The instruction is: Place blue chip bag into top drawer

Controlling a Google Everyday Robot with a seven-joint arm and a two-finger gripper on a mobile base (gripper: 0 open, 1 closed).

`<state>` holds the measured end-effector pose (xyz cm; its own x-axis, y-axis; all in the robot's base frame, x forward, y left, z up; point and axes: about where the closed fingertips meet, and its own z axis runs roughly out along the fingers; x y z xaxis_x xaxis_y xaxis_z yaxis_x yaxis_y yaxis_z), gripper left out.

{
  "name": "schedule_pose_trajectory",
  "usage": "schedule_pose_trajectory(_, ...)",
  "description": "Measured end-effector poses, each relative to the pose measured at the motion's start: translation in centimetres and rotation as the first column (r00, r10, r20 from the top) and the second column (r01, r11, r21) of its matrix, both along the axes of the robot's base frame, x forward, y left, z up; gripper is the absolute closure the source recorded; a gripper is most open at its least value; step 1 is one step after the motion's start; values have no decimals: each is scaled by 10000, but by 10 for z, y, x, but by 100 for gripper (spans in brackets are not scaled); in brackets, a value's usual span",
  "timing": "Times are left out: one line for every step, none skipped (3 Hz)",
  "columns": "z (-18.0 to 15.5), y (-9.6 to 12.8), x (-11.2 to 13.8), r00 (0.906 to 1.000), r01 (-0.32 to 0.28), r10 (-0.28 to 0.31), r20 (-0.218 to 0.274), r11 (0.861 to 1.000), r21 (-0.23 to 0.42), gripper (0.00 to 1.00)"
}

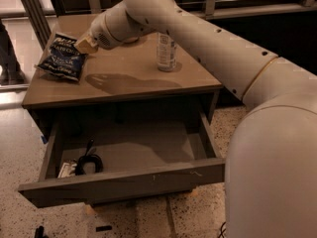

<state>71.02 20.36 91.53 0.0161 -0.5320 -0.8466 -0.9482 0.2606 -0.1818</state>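
Observation:
The blue chip bag (62, 57) lies flat on the far left of the tabletop (133, 83), dark navy with white lettering. My gripper (85, 44) hangs just above the bag's right edge, at the end of the long white arm that reaches in from the right. The top drawer (124, 182) under the tabletop is pulled out wide. A coiled black cable (88, 162) and a small light item lie in its left front corner.
A clear bottle (166, 51) stands upright on the tabletop right of the gripper, behind the arm. My white arm and body fill the right side of the view. A dark railing runs behind the table. Speckled floor surrounds the drawer.

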Motion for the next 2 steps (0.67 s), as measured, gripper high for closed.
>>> schedule_pose_trajectory(-12, 20, 1, 9990, -302, 313, -309, 9989, 348, 35)
schedule_pose_trajectory(-20, 35, 1, 9968, -564, 593, -528, 9969, 554, 11)
